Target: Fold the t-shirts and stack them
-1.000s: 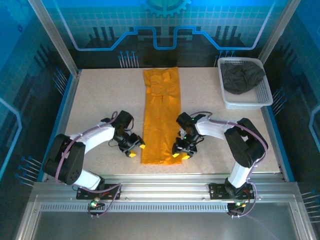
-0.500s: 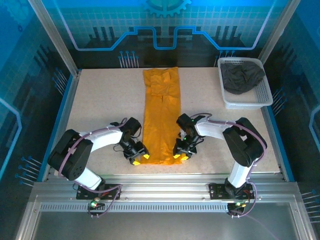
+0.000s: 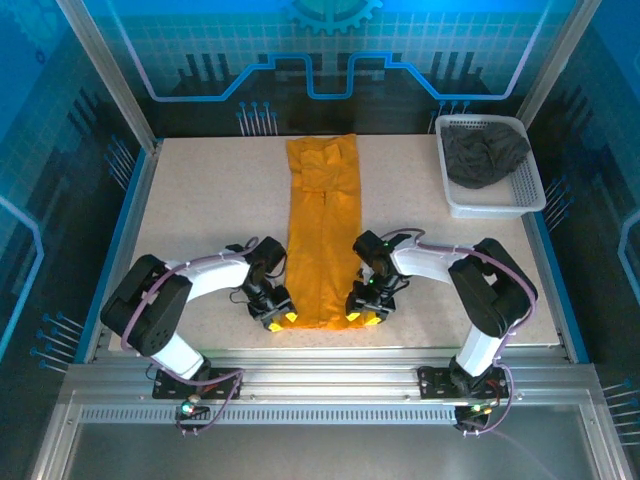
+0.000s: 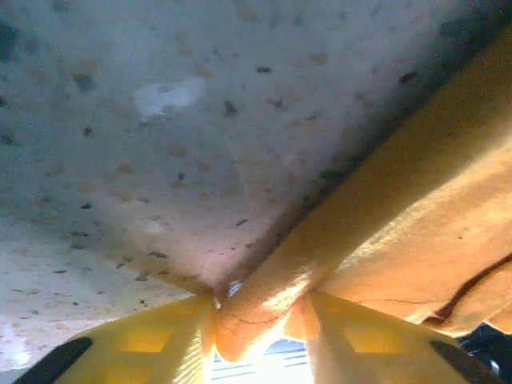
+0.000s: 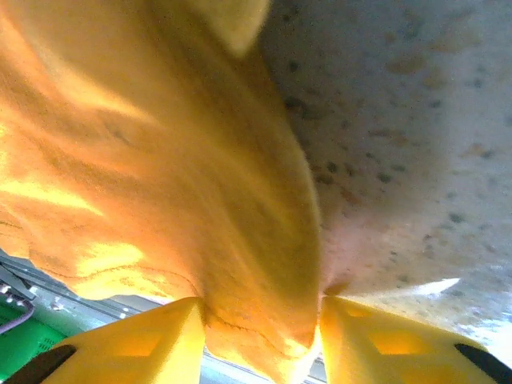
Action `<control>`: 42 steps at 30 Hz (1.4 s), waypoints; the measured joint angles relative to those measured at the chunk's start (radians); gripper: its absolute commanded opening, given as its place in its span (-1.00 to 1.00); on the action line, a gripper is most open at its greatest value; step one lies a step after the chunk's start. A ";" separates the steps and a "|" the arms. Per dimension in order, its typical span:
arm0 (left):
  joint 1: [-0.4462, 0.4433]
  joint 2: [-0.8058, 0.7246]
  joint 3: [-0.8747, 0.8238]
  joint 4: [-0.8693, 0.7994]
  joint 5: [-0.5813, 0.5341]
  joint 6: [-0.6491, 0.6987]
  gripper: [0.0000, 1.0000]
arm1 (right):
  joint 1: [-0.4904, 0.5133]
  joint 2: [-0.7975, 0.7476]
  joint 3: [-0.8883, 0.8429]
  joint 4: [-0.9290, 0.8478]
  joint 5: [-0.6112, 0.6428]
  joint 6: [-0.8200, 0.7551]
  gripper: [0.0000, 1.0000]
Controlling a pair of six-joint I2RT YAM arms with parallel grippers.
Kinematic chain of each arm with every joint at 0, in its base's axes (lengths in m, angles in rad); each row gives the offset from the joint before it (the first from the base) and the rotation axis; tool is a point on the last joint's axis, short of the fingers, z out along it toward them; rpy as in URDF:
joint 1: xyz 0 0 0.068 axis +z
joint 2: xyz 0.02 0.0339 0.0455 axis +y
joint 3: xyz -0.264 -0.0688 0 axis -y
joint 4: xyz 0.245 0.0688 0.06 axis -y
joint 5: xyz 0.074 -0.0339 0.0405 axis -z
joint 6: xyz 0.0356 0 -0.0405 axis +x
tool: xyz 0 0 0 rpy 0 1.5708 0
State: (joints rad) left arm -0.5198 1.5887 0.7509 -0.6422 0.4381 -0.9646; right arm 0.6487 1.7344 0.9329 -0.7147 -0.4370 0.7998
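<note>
The orange-yellow t-shirt (image 3: 322, 235) lies folded into a long narrow strip down the middle of the table (image 3: 200, 210). My left gripper (image 3: 283, 318) is at the strip's near left corner and my right gripper (image 3: 362, 316) is at its near right corner. In the left wrist view the shirt (image 4: 400, 208) bunches into a fold lying in the still-open left gripper (image 4: 260, 336), between yellow fingers (image 4: 160, 344). In the right wrist view the shirt (image 5: 160, 160) fills the gap of the right gripper (image 5: 262, 340); both fingers (image 5: 376, 340) are still open around it. The dark grey t-shirt (image 3: 484, 153) lies crumpled in the basket.
The white mesh basket (image 3: 527, 190) stands at the table's far right corner. Bare speckled tabletop lies on both sides of the strip. The near table edge and metal rail (image 3: 320, 360) run just behind both grippers.
My left gripper has slid a little toward the near table edge at the strip's near left corner. My right gripper has stayed at the near right corner, and the near hem is about as wide as before.
</note>
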 measured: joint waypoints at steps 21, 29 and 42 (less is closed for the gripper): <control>-0.096 -0.273 -0.192 0.175 0.074 -0.172 -1.00 | 0.031 -0.107 -0.037 -0.086 -0.028 -0.047 -1.00; -0.097 -0.369 -0.179 0.153 0.069 -0.189 -1.00 | 0.010 -0.121 -0.007 -0.165 -0.036 -0.076 -1.00; 0.083 -0.364 0.100 0.252 -0.156 -0.234 -1.00 | -0.201 -0.076 0.436 -0.250 0.037 -0.060 -1.00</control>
State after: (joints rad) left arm -0.4370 1.2243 0.8513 -0.3901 0.2817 -1.1984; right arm 0.4473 1.6581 1.3693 -0.9649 -0.4004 0.7399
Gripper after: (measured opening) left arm 0.053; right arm 0.064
